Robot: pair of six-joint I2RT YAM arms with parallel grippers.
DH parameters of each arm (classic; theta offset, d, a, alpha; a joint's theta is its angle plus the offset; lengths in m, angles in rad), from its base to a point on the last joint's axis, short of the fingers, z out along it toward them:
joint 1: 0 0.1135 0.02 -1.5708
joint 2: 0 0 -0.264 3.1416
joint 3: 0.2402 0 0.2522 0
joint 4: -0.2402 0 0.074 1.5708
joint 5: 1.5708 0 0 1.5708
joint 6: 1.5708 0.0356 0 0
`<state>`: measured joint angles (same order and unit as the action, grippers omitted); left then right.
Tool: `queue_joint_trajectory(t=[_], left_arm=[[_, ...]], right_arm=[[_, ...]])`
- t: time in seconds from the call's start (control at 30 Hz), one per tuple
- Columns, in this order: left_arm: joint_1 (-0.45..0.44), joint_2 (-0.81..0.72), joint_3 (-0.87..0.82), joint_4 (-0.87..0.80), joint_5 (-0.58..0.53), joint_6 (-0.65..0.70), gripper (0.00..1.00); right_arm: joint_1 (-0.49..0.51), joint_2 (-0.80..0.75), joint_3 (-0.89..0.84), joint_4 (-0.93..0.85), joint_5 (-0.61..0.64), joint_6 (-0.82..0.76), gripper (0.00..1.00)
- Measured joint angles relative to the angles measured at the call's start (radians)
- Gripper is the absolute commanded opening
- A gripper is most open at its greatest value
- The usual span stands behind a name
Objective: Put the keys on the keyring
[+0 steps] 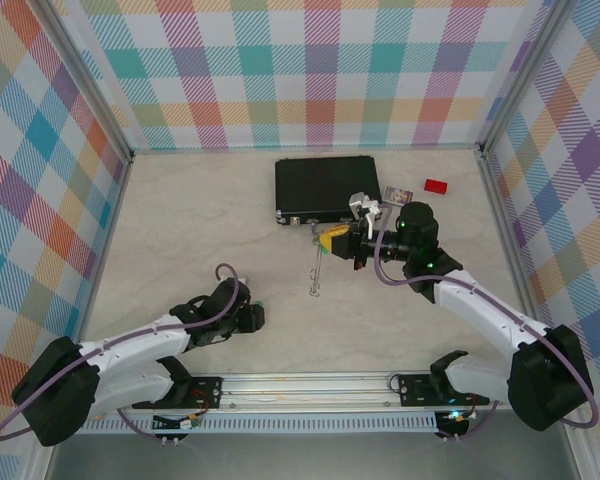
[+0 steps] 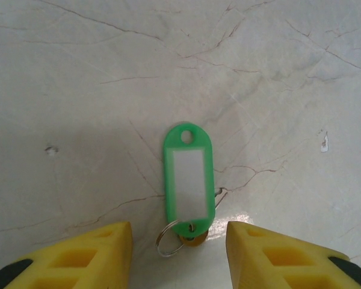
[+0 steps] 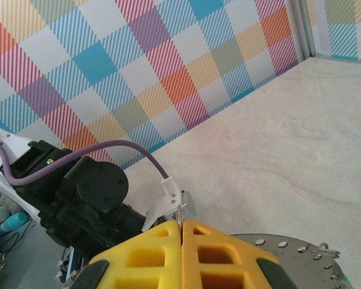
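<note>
The green key [image 2: 189, 180] has a white middle and lies flat inside the open left hand [image 2: 179, 238]. The right hand [image 3: 182, 235] squeezes the thin keyring [image 1: 316, 272].

A pale, marble-patterned table [image 1: 180, 220] with thin dark veins forms the floor of the cell. Plaid walls [image 1: 320, 70] in teal, orange, pink, purple and yellow close it on the left, far and right sides. Bare metal posts [image 1: 85, 85] run along the far corners. A flat black case [image 1: 325, 187] lies on the far part of the table, a little right of centre, its long side parallel to the far wall. Just right of it lies a small dark card [image 1: 397, 194]. Further right, apart from both, sits a small red block [image 1: 436, 185]. Close up, the tabletop carries a tiny dark speck [image 2: 51, 149] and a small white mark [image 2: 325, 141].
</note>
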<state>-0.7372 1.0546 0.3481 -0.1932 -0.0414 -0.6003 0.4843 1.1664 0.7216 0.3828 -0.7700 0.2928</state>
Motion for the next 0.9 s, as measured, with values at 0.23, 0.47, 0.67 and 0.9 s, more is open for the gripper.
queue_joint_trajectory(t=[0.23, 0.47, 0.67, 0.9], left_arm=[[0.000, 0.028, 0.009, 0.013, 0.001, 0.016, 0.39], [0.001, 0.000, 0.008, 0.021, 0.054, 0.025, 0.35], [0.001, -0.044, 0.000, 0.034, 0.085, 0.026, 0.34], [0.001, 0.001, 0.001, 0.038, 0.086, 0.034, 0.34]], right_arm=[[0.000, 0.005, -0.002, 0.003, 0.000, 0.007, 0.00], [0.000, 0.014, -0.002, 0.014, -0.001, 0.008, 0.00], [0.000, 0.020, -0.002, 0.020, -0.001, 0.011, 0.00], [0.000, 0.023, -0.002, 0.021, -0.002, 0.014, 0.00]])
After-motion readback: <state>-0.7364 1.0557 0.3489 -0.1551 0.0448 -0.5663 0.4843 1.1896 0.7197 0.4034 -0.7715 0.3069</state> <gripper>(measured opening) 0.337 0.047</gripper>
